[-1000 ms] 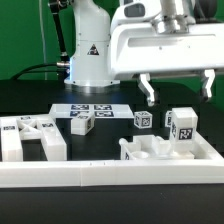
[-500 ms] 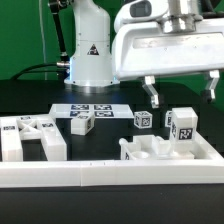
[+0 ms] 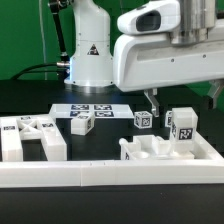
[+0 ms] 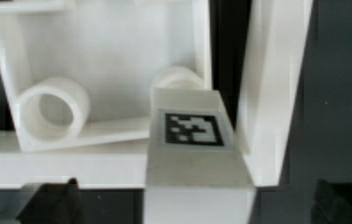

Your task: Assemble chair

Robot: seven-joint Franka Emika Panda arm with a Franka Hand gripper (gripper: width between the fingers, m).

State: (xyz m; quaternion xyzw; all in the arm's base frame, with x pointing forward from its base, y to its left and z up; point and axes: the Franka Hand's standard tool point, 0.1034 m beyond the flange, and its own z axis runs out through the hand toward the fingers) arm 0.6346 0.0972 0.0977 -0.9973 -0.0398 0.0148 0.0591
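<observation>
Hangs at the exterior view's right, wrist pointed straight down. Holds claw (image 3: 185,98) wide open, empty, just above a tagged chair post (image 3: 182,124), with other chair parts (image 3: 82,122) scattered on desk (image 3: 98,146) near rail (image 3: 100,176).

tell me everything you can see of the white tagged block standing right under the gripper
The square leg is a chunky white block, plastic by its look, with a black-and-white square tag on the face toward the exterior camera. It stands upright at the exterior view's right, at the right end of a larger white chair part; whether the two touch cannot be told. The open gripper hangs above it, one finger to either side, not gripping it.
</observation>
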